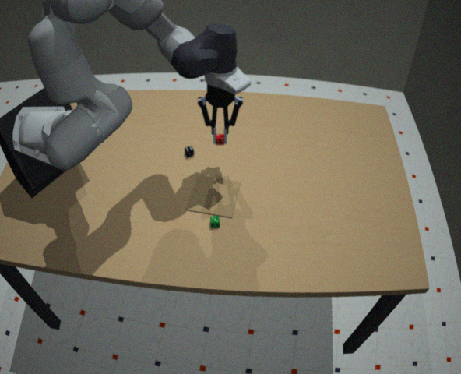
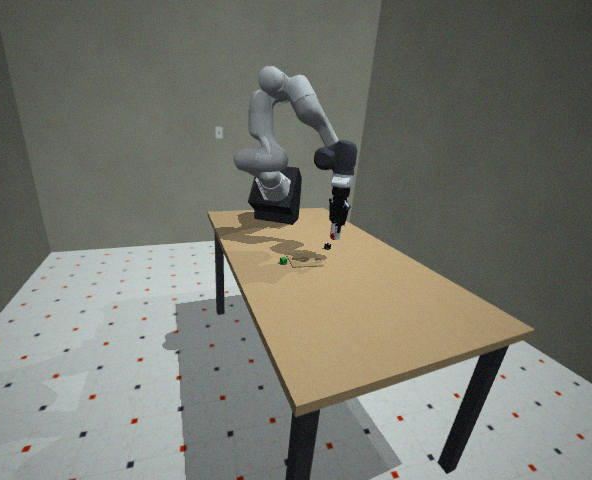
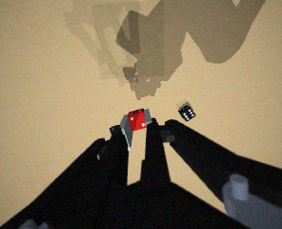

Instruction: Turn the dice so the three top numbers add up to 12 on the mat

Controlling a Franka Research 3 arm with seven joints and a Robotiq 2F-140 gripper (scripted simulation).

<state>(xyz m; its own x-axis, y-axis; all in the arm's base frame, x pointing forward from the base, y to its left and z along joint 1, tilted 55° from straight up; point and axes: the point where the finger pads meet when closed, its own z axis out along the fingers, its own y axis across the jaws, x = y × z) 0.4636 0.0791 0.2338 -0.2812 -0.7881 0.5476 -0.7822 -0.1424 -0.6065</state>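
Note:
The gripper (image 1: 219, 141) (image 2: 335, 234) (image 3: 136, 120) is shut on the red die (image 1: 219, 139) (image 2: 332, 236) (image 3: 137, 122) and holds it above the table, behind the mat. In the wrist view a red face with two white pips faces the camera. The thin see-through mat (image 1: 226, 209) (image 2: 312, 265) (image 3: 103, 68) lies on the table, partly in the arm's shadow. The black die (image 1: 188, 151) (image 2: 327, 246) (image 3: 187, 113) sits on the table off the mat, with several pips on top. The green die (image 1: 214, 221) (image 2: 283, 260) sits off the mat, just beyond its front edge; its top number is unclear.
The wooden table (image 1: 323, 193) (image 2: 389, 310) carries the mat and two of the dice. The arm's black base (image 1: 13, 157) (image 2: 275, 211) stands at the table's left end in the top view. The arm's shadow falls across the table and mat.

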